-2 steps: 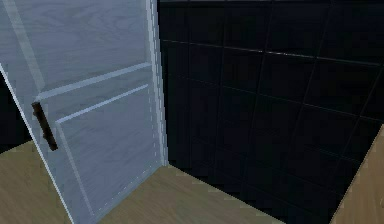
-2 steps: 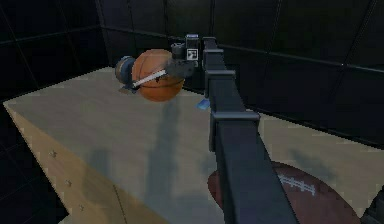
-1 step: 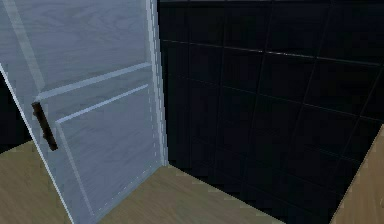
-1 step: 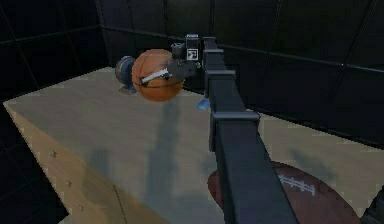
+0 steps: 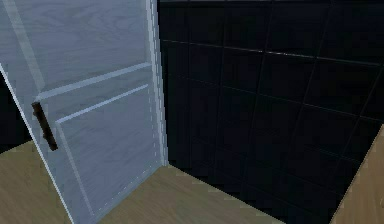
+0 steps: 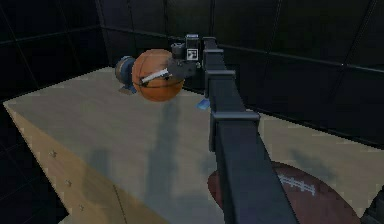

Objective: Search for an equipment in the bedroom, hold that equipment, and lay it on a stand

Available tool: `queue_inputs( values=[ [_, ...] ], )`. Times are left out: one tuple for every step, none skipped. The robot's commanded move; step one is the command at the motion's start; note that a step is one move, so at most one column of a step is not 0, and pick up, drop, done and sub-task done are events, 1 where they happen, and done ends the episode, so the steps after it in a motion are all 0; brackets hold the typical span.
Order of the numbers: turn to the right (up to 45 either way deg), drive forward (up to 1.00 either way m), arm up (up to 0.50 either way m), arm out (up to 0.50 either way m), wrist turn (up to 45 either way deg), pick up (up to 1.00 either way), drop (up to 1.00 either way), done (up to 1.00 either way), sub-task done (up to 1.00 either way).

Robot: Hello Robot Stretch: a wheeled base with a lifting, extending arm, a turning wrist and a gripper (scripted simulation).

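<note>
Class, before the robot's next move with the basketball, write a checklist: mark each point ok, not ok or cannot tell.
1. The basketball is at the gripper: ok.
2. The gripper holds the basketball: cannot tell, the wooden top lies behind it.
3. Bare room on the wooden top: ok.
4. The grey-blue object behind the basketball stands apart from it: cannot tell.
5. The football lies away from the basketball: ok.
6. Way ahead free: not ok, the door and the dark wall stand close.

Smooth orange ball (image 6: 155,82), matt wooden tabletop (image 6: 95,135).
</note>
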Motion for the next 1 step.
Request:
queue_inputs(
  values=[
    [0.0, 0.0, 0.0, 0.0, -45.0, 0.0, 0.0, 0.0, 0.0]
  ],
)
